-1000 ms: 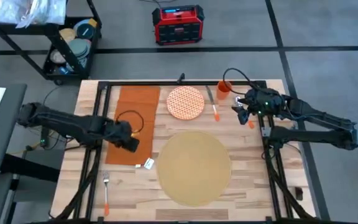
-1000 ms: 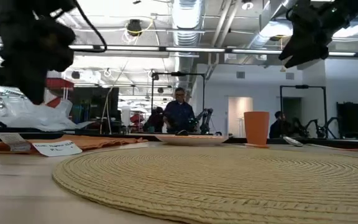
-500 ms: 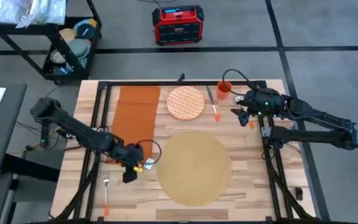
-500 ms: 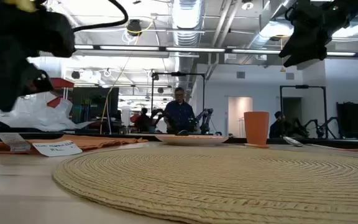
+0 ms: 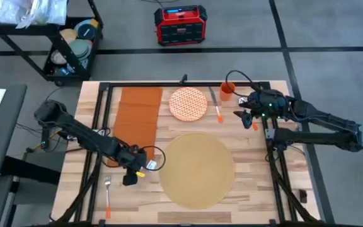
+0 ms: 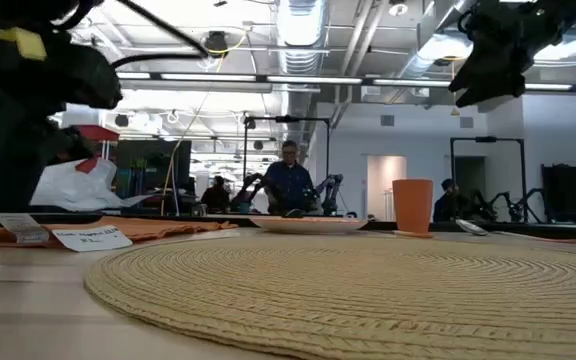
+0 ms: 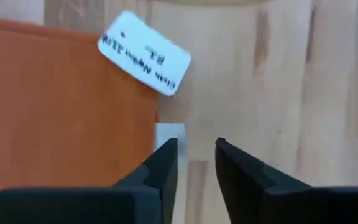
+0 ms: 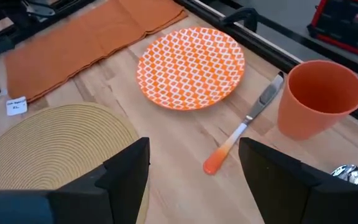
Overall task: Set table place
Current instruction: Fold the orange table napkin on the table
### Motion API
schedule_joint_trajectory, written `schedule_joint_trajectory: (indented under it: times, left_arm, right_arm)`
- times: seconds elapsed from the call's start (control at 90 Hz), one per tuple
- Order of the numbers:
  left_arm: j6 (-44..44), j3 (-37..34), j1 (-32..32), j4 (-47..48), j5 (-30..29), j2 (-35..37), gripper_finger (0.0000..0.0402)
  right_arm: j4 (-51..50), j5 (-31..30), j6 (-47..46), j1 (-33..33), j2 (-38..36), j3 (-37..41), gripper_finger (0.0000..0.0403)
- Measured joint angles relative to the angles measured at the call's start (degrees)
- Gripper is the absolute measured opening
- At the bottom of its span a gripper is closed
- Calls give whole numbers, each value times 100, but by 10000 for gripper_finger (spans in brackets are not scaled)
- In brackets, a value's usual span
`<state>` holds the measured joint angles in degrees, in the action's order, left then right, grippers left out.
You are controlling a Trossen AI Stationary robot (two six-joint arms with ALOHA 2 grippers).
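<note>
Two narrowly parted fingers of the left gripper (image 7: 194, 158) are held low at the rust-orange cloth napkin's (image 5: 135, 123) corner, probably for pinching it. Just beside lies the round tan woven placemat (image 5: 196, 169). Farther off, the right gripper (image 8: 194, 168) hangs wide open, empty.

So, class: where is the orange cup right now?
In the high view the orange cup stands at the table's far edge, right of centre, beside the knife, with the right gripper hovering near it.

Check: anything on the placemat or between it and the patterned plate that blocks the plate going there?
Nothing visible. The placemat lies bare, with only bare table between it and the patterned plate; the knife lies beside the plate.
</note>
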<state>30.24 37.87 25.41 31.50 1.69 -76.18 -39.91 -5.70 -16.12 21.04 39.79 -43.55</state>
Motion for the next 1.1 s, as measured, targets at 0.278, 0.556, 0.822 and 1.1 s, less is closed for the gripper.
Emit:
schedule_joint_trajectory:
  times: [0.278,0.556,0.822,1.1]
  left_arm:
    - [40,0,-55,198,-399,8,145]
    - [4,0,-52,48,-559,-295,149]
    - [192,33,-57,-109,-544,-934,149]
    - [391,52,-26,-118,-659,-1233,106]
  right_arm:
    - [-1,3,-4,0,2,0,234]
    - [-1,3,2,2,2,0,234]
    - [-34,1,-33,2,0,0,234]
    - [-43,-1,-158,9,2,0,234]
